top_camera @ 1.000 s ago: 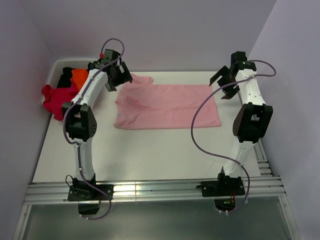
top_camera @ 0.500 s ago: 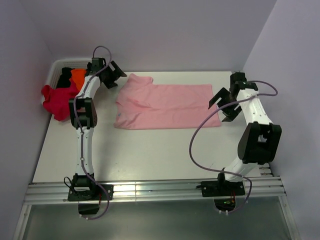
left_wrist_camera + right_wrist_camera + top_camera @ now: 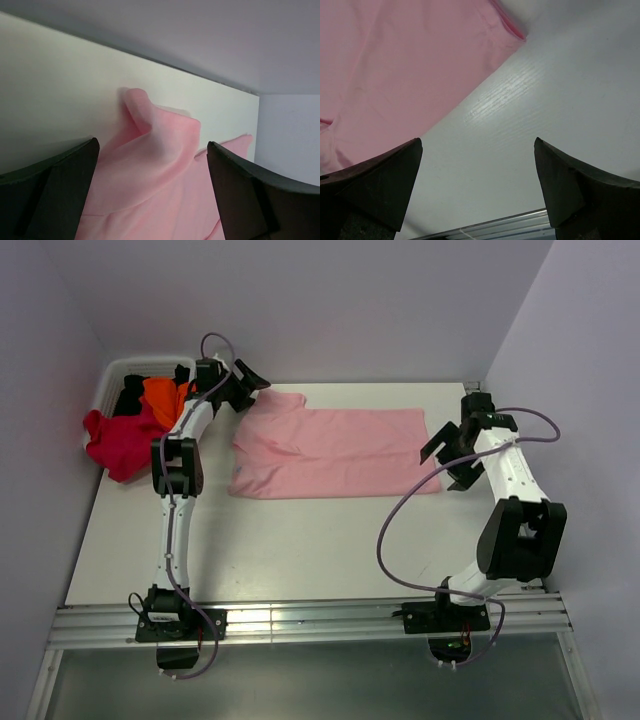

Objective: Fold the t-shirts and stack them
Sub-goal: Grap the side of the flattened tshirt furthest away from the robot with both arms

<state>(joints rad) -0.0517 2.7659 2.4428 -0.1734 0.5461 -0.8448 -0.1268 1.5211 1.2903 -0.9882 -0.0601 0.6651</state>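
Judging from how the cloth lies, the task is taken to be at an early stage. One pink shirt (image 3: 335, 452) is spread across the far half of the table (image 3: 300, 550), laid out as a long band running from left to right. Its near edge is straight, and a small raised peak of cloth stands at its far left corner. Whether a lengthwise fold has already been made cannot be told for certain, though the narrow outline suggests one. No finished stack is seen anywhere on the table.

The left end effector (image 3: 250, 392) is held by the far left corner of the shirt with its jaws spread wide. In the left wrist view the raised peak sits between the two fingers, and nothing is gripped. The right end effector (image 3: 446, 464) is held just off the near right corner of the shirt, likewise wide open and empty. In the right wrist view bare table is seen between its fingers and the hem lies just ahead.

Three further shirts are left to be done. A crimson shirt (image 3: 115, 440) hangs over the rim of a white basket (image 3: 108, 378) at the far left corner of the table. An orange shirt (image 3: 160, 395) and a black shirt (image 3: 130, 397) are bundled inside it. The pink shirt is judged to need at least its crosswise folds before the others can be folded and piled on it.
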